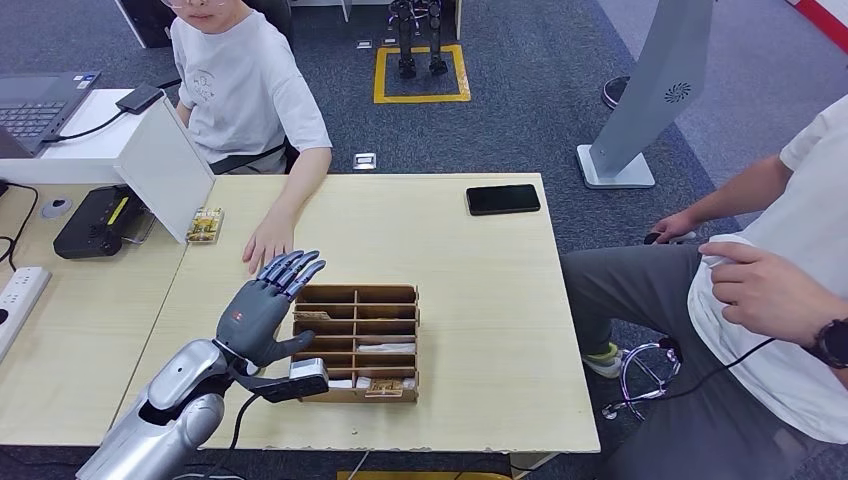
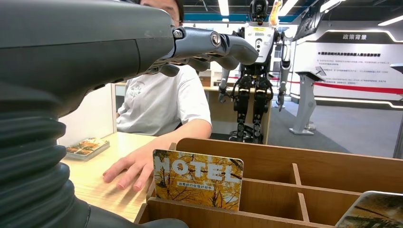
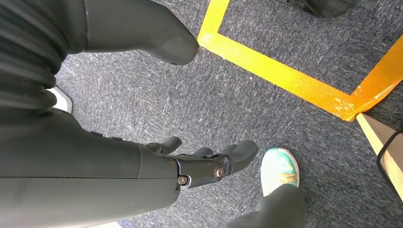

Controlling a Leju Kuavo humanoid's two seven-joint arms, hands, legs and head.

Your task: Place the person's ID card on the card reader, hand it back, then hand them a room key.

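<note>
My left hand [image 1: 262, 315] hovers over the left end of the wooden key box [image 1: 380, 297], fingers spread and holding nothing. Close in front of it, in the left wrist view, a yellow hotel key card [image 2: 197, 179] stands upright in a compartment of the key box [image 2: 304, 161]; the fingers [image 2: 209, 45] reach out above it. The person's hand [image 1: 268, 243] lies flat on the table just beyond my fingers, also seen as the person's hand [image 2: 133, 168]. A black card reader [image 1: 90, 225] sits far left behind a white divider [image 1: 165, 170]. My right hand [image 3: 204, 164] hangs over the carpet, holding nothing.
A small tray of cards [image 1: 204, 225] lies by the divider. A black phone [image 1: 502, 199] rests at the far right of the table [image 1: 480, 300]. A second person [image 1: 780, 290] sits to the right. A laptop [image 1: 35, 105] and a power strip [image 1: 20, 290] are at left.
</note>
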